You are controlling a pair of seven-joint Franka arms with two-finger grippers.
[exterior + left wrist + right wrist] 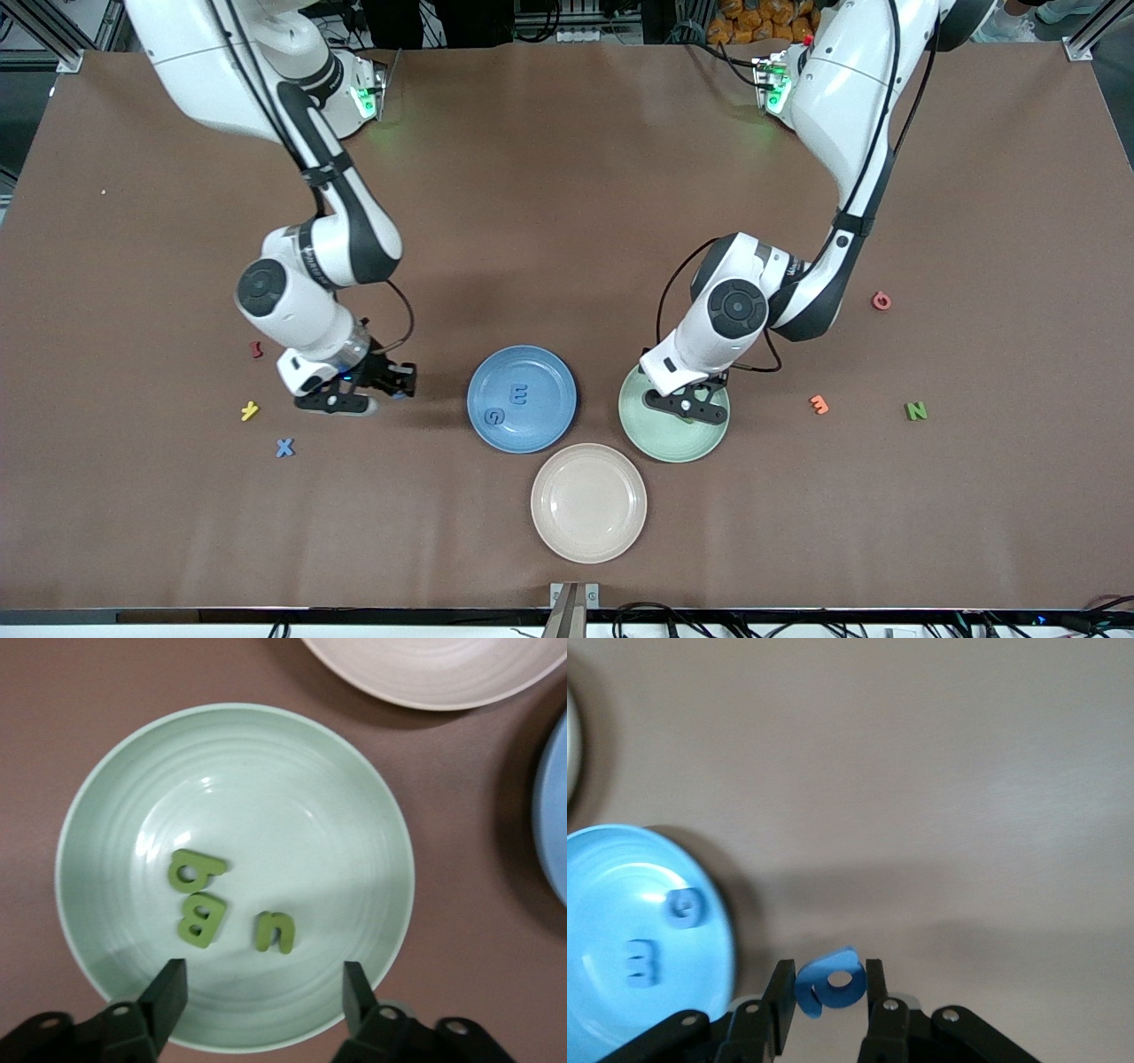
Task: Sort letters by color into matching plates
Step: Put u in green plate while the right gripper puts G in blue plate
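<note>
1. Toward the right arm's end of the table, a red letter (257,349), a yellow letter (250,410) and a blue X (284,447) are seen lying on the brown table (567,221), all apart from the right gripper (400,383), which is between them and the plates.
2. The right gripper is held low over bare table beside the blue plate (522,399); a blue letter (831,989) is clamped between its fingers (780,995).
3. Two blue letters, an E-like piece (519,394) and a G-like piece (495,415), are seen lying in the blue plate, just beside that gripper's position.
4. A cream-pink plate (588,502) is seen nearer to the front camera than the other two plates, lying between them.
5. The left gripper (689,406) is held over the mint green plate (673,447), its fingers (166,997) spread apart with nothing between them.
6. Three dark green letters are seen in that plate under the released gripper: a b-like piece (196,872), a B (201,920) touching it, and a u-like piece (274,933) just beside them.
7. Toward the left arm's end, an orange letter (819,404), a green N (916,410) and a red ring-shaped letter (881,300) are seen on the table, well apart from the left gripper.
</note>
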